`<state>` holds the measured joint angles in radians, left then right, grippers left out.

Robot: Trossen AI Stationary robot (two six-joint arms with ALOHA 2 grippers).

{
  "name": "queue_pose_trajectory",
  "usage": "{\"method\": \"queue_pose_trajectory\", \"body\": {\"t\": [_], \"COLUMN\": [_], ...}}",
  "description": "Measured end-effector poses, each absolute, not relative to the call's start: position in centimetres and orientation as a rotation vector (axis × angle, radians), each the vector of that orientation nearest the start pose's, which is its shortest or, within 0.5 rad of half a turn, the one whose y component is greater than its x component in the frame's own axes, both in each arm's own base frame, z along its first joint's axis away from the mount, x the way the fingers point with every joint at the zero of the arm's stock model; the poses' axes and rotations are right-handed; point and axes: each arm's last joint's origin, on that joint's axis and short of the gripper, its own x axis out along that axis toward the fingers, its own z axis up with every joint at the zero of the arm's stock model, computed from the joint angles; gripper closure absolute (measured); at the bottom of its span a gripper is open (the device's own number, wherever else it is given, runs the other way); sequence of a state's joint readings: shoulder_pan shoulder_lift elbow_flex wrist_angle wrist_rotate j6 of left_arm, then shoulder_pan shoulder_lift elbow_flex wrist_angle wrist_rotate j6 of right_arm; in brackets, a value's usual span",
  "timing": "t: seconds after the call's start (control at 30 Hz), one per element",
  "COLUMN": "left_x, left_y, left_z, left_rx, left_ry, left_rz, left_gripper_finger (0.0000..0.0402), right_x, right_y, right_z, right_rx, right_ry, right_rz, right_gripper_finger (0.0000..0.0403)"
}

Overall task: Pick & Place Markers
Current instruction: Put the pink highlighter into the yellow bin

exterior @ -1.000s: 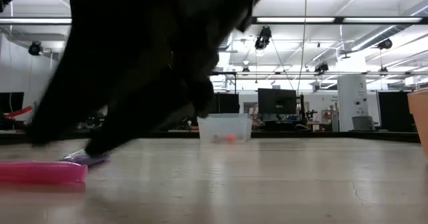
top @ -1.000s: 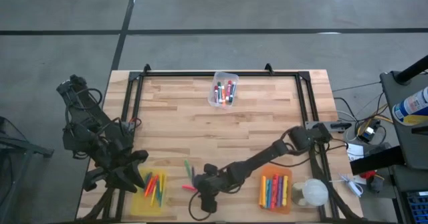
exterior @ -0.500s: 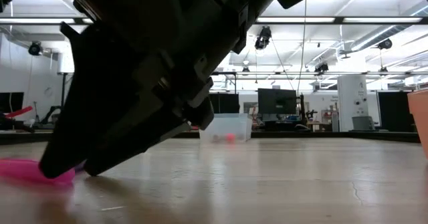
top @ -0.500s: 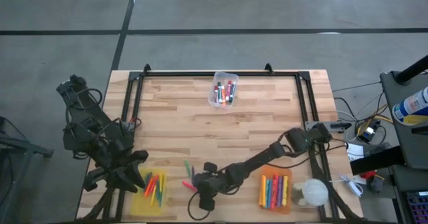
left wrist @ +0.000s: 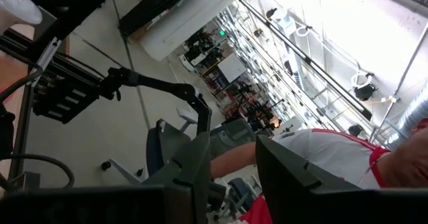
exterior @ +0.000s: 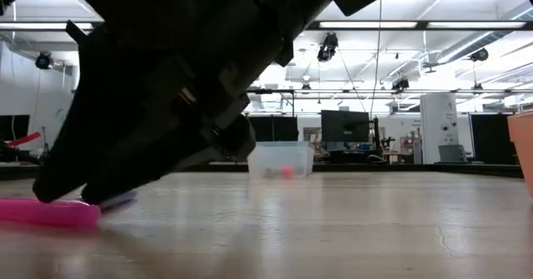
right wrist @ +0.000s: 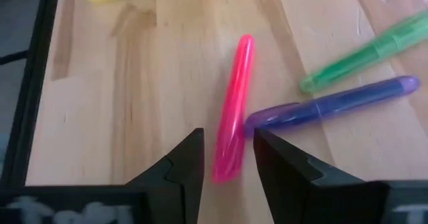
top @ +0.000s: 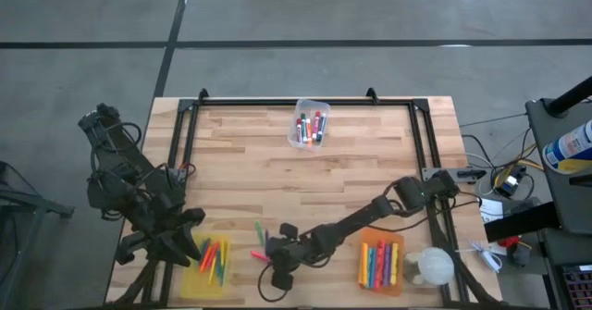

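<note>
Pink marker [right wrist: 233,110] lying on wood, lower centre of high view, touching purple marker [right wrist: 332,106]. Right gripper [right wrist: 229,158] straddling its near end, jaws narrowing, not yet clamped. Needing square closure, purple left clear. Compared with earlier: closing from wider, sitting lower. Left gripper [left wrist: 231,167] part-open, waiting lower left.

— What sort of place do we see?
— Probably a lab or workshop: ceiling strip lights [exterior: 416,24], dark monitors [exterior: 346,127] behind, concrete floor [top: 370,14], a wooden table [top: 351,180].
</note>
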<state>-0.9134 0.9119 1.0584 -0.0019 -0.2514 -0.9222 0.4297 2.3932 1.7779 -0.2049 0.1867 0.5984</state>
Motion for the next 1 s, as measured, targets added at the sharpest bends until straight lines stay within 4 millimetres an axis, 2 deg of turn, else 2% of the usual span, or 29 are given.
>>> {"method": "queue_pose_trajectory", "body": {"t": [0.33, 0.7, 0.87, 1.0], "left_x": [12.0, 12.0, 12.0, 12.0], "left_y": [-14.4, -14.4, -14.4, -14.4], "left_z": [41.7, 41.7, 41.7, 41.7], "left_rx": [-0.968, -0.972, -0.972, -0.972], "left_ry": [0.234, 0.235, 0.234, 0.234], "left_rz": [-0.655, -0.655, -0.655, -0.655], "left_gripper_finger": [0.0287, 0.0287, 0.0287, 0.0287], "right_x": [46.6, 47.1, 47.1, 47.3], "right_y": [20.4, 18.7, 18.8, 19.0], "right_z": [11.4, 11.5, 11.6, 12.5], "right_rx": [0.278, 0.302, 0.330, 0.360], "right_ry": [0.850, 0.866, 0.883, 0.898], "right_rz": [-0.030, -0.065, -0.028, -0.038], "right_gripper_finger": [0.0287, 0.0374, 0.0393, 0.0395]}}
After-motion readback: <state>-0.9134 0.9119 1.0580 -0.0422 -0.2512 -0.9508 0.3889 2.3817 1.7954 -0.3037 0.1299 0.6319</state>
